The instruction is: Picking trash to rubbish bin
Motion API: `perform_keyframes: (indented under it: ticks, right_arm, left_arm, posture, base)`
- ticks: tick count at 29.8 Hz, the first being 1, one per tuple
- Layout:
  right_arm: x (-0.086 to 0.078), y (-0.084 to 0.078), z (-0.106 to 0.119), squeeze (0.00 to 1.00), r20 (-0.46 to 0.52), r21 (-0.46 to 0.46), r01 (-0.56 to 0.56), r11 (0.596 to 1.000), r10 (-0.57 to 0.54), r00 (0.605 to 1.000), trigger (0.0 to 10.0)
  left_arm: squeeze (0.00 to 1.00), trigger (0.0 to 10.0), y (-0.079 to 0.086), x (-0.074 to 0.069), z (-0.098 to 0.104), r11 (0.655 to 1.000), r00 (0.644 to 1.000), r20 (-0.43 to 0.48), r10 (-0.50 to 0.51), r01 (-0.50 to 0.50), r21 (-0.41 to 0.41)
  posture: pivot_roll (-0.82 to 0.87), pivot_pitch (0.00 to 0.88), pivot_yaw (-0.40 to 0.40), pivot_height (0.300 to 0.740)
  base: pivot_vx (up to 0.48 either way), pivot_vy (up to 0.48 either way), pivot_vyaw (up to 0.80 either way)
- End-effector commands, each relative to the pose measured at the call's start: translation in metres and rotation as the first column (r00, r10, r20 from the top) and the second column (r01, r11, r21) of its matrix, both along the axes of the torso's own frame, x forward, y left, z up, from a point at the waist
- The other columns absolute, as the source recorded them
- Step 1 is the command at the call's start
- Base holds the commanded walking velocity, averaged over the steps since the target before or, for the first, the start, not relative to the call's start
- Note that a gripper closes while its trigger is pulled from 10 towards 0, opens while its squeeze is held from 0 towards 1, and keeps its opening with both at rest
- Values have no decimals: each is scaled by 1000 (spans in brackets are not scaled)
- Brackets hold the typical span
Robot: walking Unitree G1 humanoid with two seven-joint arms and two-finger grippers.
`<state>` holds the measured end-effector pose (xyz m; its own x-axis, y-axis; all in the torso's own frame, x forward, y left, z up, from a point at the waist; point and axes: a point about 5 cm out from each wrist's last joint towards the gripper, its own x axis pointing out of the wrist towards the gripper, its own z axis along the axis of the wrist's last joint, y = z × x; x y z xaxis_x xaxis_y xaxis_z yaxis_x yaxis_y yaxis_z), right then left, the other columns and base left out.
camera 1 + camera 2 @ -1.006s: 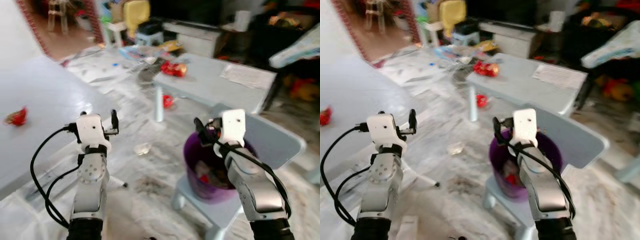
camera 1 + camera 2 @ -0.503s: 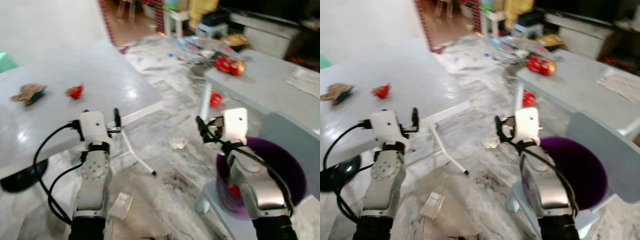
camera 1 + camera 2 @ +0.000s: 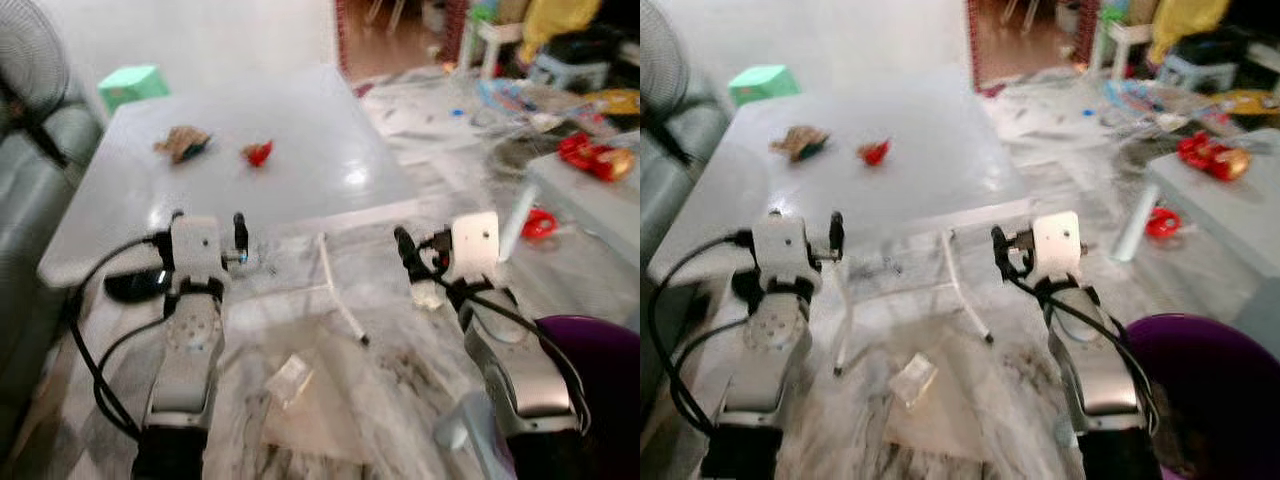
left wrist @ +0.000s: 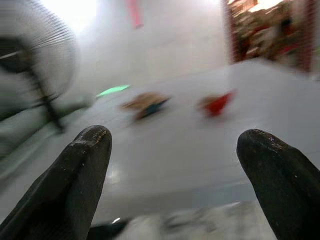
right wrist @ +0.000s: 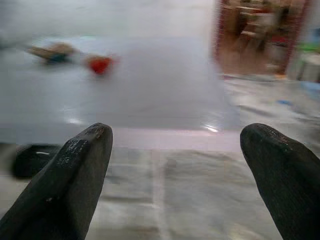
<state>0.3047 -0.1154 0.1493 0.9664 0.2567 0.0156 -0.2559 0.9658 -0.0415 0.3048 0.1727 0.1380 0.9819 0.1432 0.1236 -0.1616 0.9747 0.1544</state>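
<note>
Ahead of the robot stood a low white table point(image 3: 300, 150), and on its far part lay a brown crumpled scrap point(image 3: 183, 143) and, just beside it, a red bit of trash point(image 3: 259, 153). The purple rubbish bin point(image 3: 1200, 385) sat low at the robot's right, well apart from the table. Both the left gripper point(image 4: 172, 165) and the right gripper point(image 5: 175, 165) were raised before the table edge, fingers spread wide and holding nothing.
</note>
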Motion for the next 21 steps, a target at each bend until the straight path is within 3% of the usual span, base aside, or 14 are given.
perform_keyframes:
  ticks: [1, 7, 8, 9, 11, 12, 13, 21]
  right_arm:
    - [0, -3, 1, 882, 5, -17, 3, 1000, -3, 1000, 10000]
    - [0, -1, 2, 871, 20, -3, -18, 1000, 18, 1000, 10000]
    - [0, 0, 4, 608, 28, 14, -23, 1000, 22, 999, 10000]
    - [1, 1, 5, 439, 34, 24, -24, 999, 23, 999, 10000]
    - [1, 2, 7, 180, 45, 35, -26, 999, 24, 999, 10000]
    - [1, 2, 8, 180, 52, 37, -27, 999, 25, 998, 10000]
    - [1, 2, 11, 55, 68, 36, -24, 999, 21, 997, 10000]
    - [3, -2, 21, 27, 130, 27, 8, 1000, -12, 991, 10000]
  left_arm:
    - [0, 10000, -4, 1, 3, 1000, 1000, 10, -4, 4, 6]
    - [0, 10000, -5, 0, 3, 1000, 1000, 8, -3, 3, -5]
    - [0, 10000, -5, 0, 3, 1000, 1000, 6, -4, 4, -10]
    - [0, 10000, -5, 0, 2, 1000, 1000, 4, -5, 5, -12]
    - [0, 10000, -5, -1, 2, 1000, 1000, 3, -6, 6, -15]
    - [0, 10000, -6, -1, 2, 1000, 1000, 3, -8, 8, -16]
    - [0, 10000, -7, -1, 2, 1000, 1000, 1, -13, 13, -14]
    - [0, 10000, -13, -2, 7, 997, 996, 25, -80, 80, -21]
  posture:
    - [-75, 1, 83, 740]
    - [-70, 2, 78, 740]
    - [-70, 2, 78, 740]
    - [-70, 2, 78, 740]
    - [-70, 2, 78, 740]
    - [-63, 1, 73, 740]
    - [-63, 1, 73, 740]
    - [-63, 0, 72, 740]
  base:
    - [0, 0, 800]
    - [0, 0, 800]
    - [0, 0, 0]
    - [0, 0, 0]
    - [0, 0, 0]
    - [0, 0, 0]
    - [0, 0, 0]
    - [0, 0, 0]
